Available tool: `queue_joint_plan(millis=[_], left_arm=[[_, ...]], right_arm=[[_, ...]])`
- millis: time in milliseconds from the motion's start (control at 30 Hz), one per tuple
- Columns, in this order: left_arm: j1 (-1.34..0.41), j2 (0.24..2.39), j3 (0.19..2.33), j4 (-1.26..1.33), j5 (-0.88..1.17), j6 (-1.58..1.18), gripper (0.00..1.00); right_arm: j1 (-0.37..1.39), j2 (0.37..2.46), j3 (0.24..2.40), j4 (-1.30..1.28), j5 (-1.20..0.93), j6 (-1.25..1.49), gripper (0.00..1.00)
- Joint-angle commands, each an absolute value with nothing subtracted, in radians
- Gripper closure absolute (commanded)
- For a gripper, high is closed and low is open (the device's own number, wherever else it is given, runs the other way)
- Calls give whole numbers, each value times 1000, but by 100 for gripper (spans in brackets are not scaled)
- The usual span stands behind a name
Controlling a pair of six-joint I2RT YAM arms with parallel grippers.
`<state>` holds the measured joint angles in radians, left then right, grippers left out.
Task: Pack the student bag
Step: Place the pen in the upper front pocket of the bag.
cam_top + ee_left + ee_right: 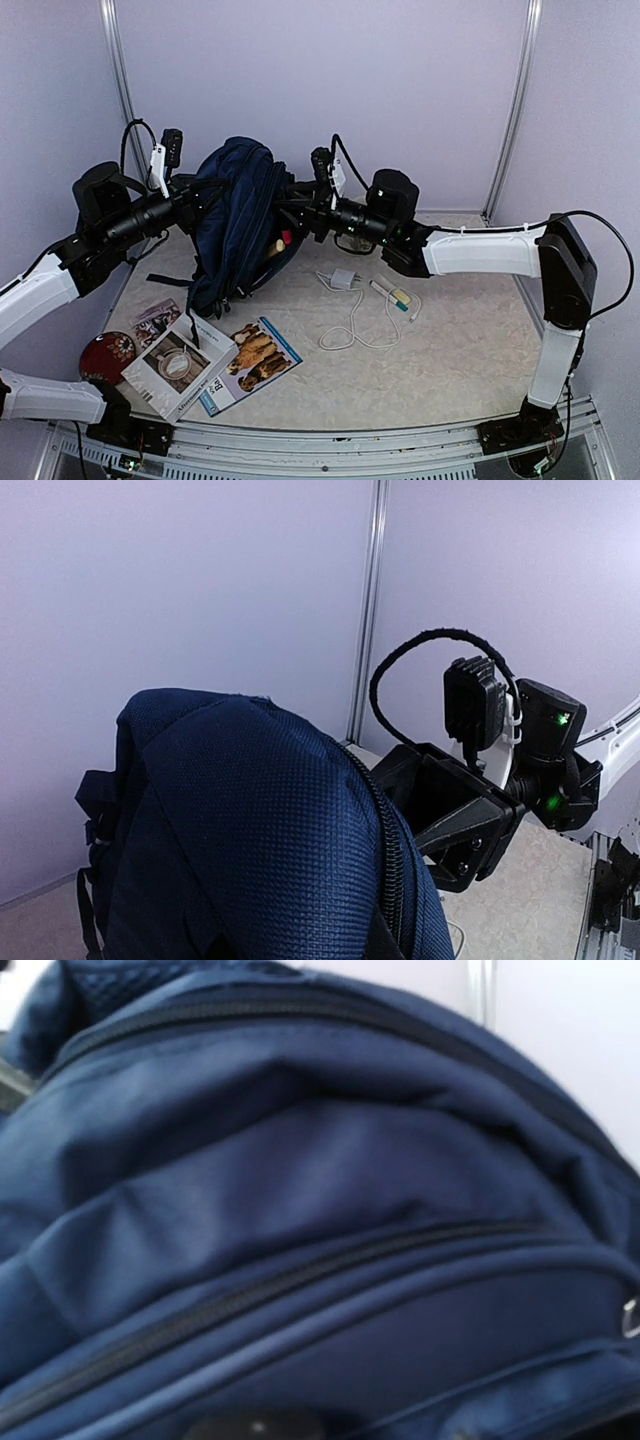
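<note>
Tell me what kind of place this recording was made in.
Most likely a robot lab test booth: plain pale walls framed by aluminium posts, two arms bolted at a table's near edge, and staged items, a navy backpack, booklets and a charger cable, on it.

The student bag (235,220) is big and dark blue, made of bumpy woven cloth. It stands up tall at the back of the tabletop (450,350), leaning a little, with its round top up high. Dark zips run in curves over its top and front. On its right side the bag gapes open. Black straps hang down by its bottom left.
</note>
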<state>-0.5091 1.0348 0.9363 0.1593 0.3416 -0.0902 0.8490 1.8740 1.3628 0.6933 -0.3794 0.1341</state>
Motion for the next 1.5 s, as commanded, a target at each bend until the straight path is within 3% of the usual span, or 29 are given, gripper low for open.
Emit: queue_joint_plan(millis=[0,467,733,1067,1267,1467], left_arm=[[-492,1006,934,229,321,-89,100],[-486,1010,934,227,322,-90,100],[-483,1018,934,232,331,-99,100],[-482,1005,932,228,293,-85,100],[-478,1007,924,236,278,-80,100],[-478,1018,927,233,284,-85,100]], right_arm=[[856,1870,1407,604,-316,68,42],[840,1752,1491,401,-368,-4,29],[840,1765,1602,228,-355,-34,29],[798,1627,1592,-48,-28,-6,31],[715,1499,1428,-188,140,59,30],[594,1497,1298,-327,182,154,32]])
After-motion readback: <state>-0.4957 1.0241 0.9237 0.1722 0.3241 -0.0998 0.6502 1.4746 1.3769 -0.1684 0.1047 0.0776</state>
